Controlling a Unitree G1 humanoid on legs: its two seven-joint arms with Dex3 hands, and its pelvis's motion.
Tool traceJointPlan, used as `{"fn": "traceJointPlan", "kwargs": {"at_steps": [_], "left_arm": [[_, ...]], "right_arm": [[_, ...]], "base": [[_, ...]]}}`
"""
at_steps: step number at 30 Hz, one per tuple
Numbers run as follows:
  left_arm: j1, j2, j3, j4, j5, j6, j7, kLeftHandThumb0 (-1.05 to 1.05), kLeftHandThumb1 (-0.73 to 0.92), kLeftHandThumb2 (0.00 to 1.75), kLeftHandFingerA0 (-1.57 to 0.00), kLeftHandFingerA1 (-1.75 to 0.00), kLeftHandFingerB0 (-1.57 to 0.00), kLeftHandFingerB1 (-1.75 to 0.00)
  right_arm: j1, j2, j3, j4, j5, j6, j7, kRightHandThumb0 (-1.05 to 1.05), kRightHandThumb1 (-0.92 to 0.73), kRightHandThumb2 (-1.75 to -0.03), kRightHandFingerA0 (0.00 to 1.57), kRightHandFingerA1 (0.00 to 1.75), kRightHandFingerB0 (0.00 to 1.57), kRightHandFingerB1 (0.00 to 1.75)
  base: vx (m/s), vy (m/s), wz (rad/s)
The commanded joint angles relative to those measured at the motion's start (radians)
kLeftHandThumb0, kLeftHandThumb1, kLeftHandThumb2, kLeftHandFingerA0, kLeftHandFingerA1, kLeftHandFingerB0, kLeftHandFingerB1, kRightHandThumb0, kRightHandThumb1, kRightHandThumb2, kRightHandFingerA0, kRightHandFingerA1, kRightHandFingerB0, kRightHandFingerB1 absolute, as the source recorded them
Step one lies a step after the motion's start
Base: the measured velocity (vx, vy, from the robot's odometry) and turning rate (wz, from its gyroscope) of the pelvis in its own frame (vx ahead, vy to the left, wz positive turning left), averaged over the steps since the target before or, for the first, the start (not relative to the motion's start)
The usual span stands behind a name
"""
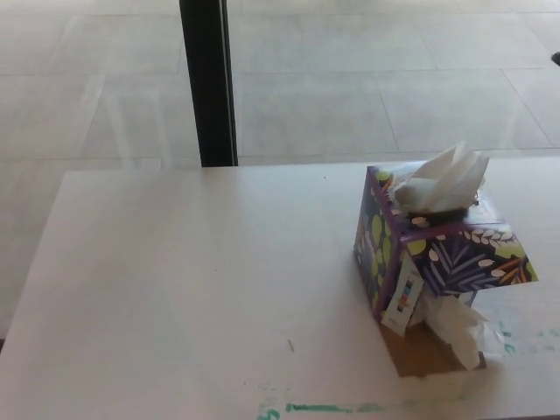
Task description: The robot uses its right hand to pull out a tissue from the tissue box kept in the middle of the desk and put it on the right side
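Tissue (442,182) stands up from the top opening of the tissue box (435,258), easy for pinching, but neither robot hand shows, so their state is unknown.

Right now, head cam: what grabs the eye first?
The purple patterned tissue box at the desk's right, with a white tissue sticking up from its top. Its near side flap hangs open, and a crumpled tissue spills out at the base. Behind the white desk, a black post stands on the floor; neither hand is in view.
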Motion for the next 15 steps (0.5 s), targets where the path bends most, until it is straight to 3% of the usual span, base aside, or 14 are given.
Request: {"fn": "traceJointPlan", "kwargs": {"at_steps": [1, 2, 6, 7, 15], "left_arm": [[0.019, 0.026, 0.011, 0.038, -0.016, -0.039, -0.033, -0.68, 0.76, 0.62, -0.60, -0.85, -0.45, -0.71], [0.022, 0.025, 0.013, 0.033, -0.019, -0.039, -0.036, -0.68, 0.75, 0.62, -0.61, -0.86, -0.46, -0.71], [0.020, 0.021, 0.007, 0.025, -0.016, -0.036, -0.034, -0.68, 0.75, 0.63, -0.59, -0.86, -0.43, -0.72], [0.019, 0.020, 0.008, 0.026, -0.017, -0.035, -0.036, -0.68, 0.76, 0.62, -0.59, -0.87, -0.46, -0.72], [0.019, 0.031, 0.005, 0.032, -0.012, -0.047, -0.038, -0.68, 0.77, 0.63, -0.57, -0.85, -0.43, -0.71]], "right_arm": [[-0.290, 0.053, 0.242, 0.250, -0.186, 0.112, 0.301, -0.73, -0.45, -0.88, 0.01, 0.46, 0.00, 0.22], [-0.298, 0.062, 0.254, 0.271, -0.186, 0.103, 0.294, -0.76, -0.46, -0.89, 0.09, 0.51, 0.00, 0.21], [-0.315, 0.086, 0.305, 0.315, -0.203, 0.088, 0.281, -0.72, -0.47, -0.81, 0.07, 0.46, 0.06, 0.32], [-0.316, 0.095, 0.319, 0.329, -0.202, 0.074, 0.285, -0.68, -0.46, -0.82, 0.19, 0.50, 0.06, 0.37], [-0.288, 0.114, 0.397, 0.329, -0.220, 0.074, 0.347, -0.71, -0.46, -0.81, 0.21, 0.50, 0.12, 0.39]], "base": [[0.00, 0.000, 0.00], [0.00, 0.000, 0.00], [0.00, 0.000, 0.00], [0.00, 0.000, 0.00], [0.00, 0.000, 0.00]]}}
